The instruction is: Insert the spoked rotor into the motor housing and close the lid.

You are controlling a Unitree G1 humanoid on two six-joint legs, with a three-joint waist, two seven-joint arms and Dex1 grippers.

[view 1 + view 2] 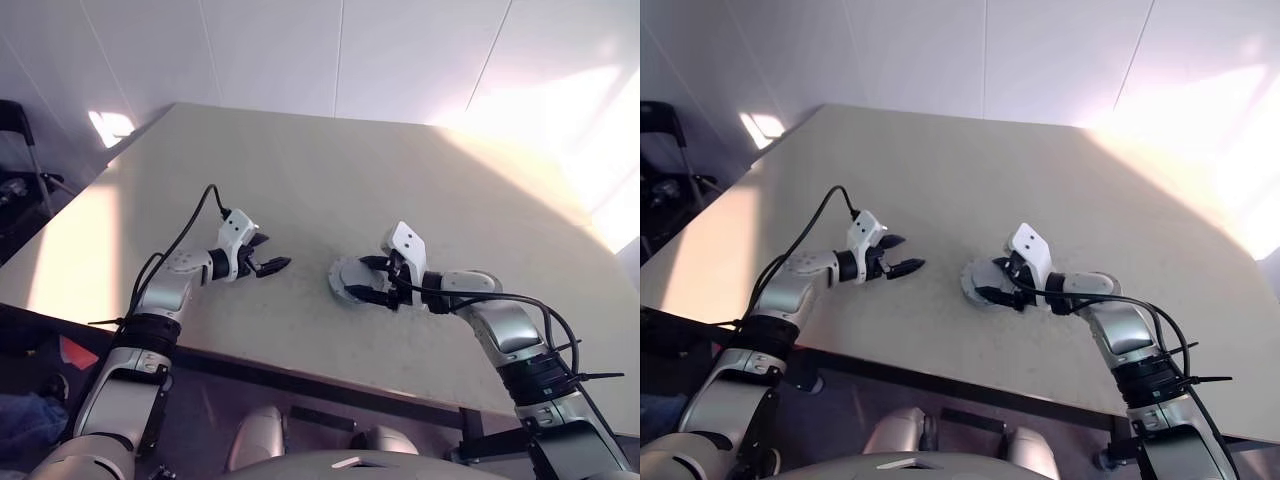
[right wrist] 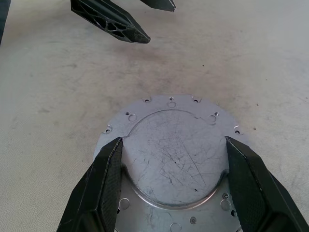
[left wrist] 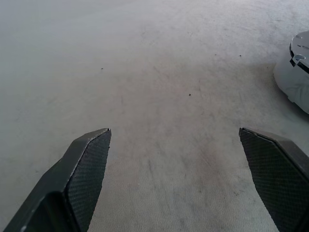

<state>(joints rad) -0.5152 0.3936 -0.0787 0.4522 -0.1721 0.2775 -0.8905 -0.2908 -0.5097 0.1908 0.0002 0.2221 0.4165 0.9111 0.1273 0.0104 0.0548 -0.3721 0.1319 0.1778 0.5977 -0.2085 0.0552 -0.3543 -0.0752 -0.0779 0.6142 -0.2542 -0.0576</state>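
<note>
Metal is all that shows of the assembly: the lid (image 2: 171, 154), a scratched grey disc with a holed flange, lies flat on the surface (image 1: 300, 180), and the right pincer (image 2: 173, 179) grasps its raised centre from both sides. Rotor and housing are hidden beneath, so insertion looks done, closing nearly so. The left pincer (image 1: 270, 255) hangs released, apart.
</note>
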